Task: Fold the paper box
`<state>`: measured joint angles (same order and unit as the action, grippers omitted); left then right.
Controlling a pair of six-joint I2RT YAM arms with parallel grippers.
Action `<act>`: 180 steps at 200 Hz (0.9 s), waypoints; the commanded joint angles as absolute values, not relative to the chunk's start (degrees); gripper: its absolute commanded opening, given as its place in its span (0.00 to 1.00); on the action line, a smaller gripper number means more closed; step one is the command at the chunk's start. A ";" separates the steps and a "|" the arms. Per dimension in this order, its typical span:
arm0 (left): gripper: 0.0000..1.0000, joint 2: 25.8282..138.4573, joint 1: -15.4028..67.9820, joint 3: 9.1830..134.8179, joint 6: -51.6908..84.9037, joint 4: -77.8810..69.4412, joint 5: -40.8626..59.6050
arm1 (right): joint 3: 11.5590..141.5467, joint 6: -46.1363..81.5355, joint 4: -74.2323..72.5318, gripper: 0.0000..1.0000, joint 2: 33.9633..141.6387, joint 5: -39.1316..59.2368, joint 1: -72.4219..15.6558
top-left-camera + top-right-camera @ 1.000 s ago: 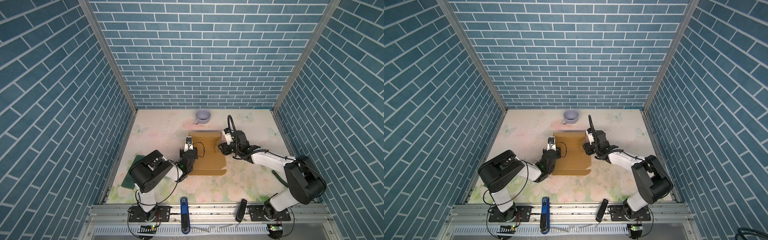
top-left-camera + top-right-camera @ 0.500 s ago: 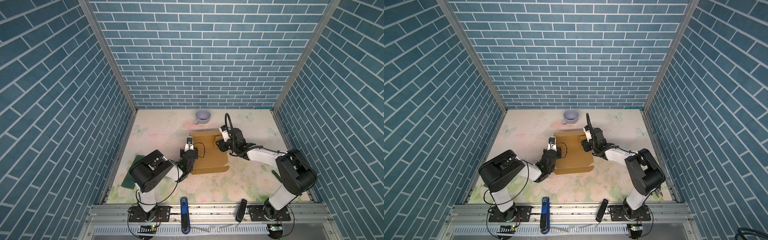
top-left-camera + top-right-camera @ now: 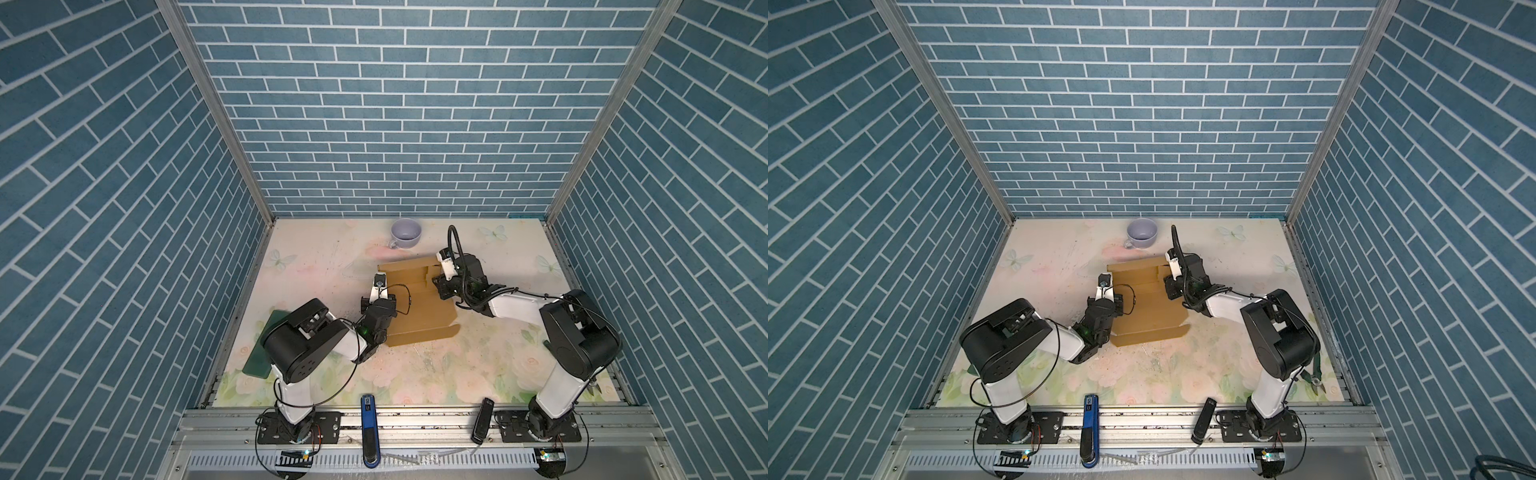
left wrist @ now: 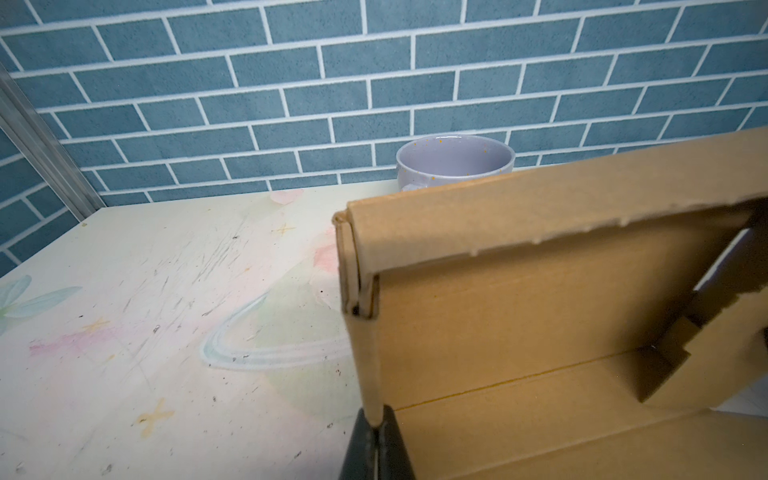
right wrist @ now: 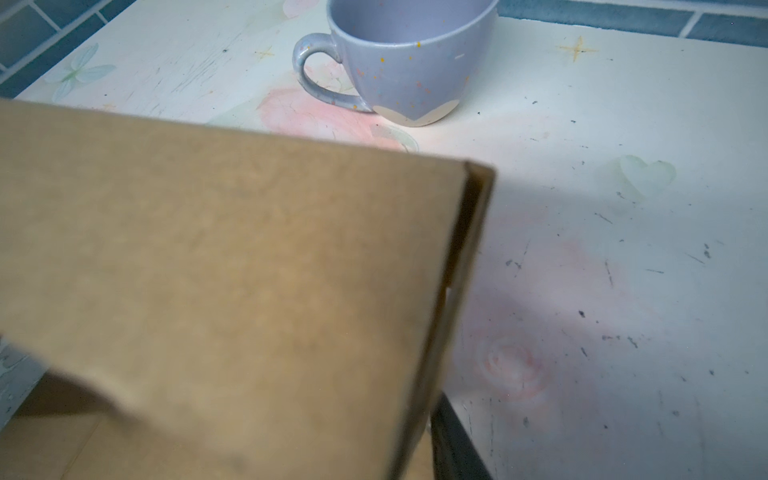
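Left gripper (image 4: 376,428) is seen clamped on a side wall of the paper box (image 3: 419,316), set on the table (image 3: 316,266) near a cup (image 3: 406,235); whether the right gripper (image 3: 439,287) grasps the raised rear flap cannot be told. That flap is best folded evenly, the wall held steady.

Robotics lab test cell: printed blue-brick wall panels (image 3: 399,124), floral tabletop (image 3: 478,365), left arm (image 3: 299,349) and right arm (image 3: 577,340) on aluminium rail (image 3: 415,424)
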<state>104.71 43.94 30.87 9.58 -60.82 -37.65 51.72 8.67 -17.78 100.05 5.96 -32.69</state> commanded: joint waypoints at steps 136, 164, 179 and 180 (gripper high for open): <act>0.00 107.80 43.77 31.35 8.52 -53.98 -33.71 | 50.87 3.72 -28.14 0.30 99.76 5.36 -33.40; 0.00 107.84 43.77 31.24 8.44 -54.14 -33.68 | 50.54 2.43 -29.17 0.33 99.06 5.36 -33.35; 0.00 107.84 43.77 31.24 8.44 -54.21 -33.69 | 50.23 1.82 -29.77 0.36 98.51 5.36 -33.36; 0.00 107.84 43.77 31.22 8.44 -54.22 -33.72 | 50.21 1.74 -29.78 0.36 98.52 5.36 -33.33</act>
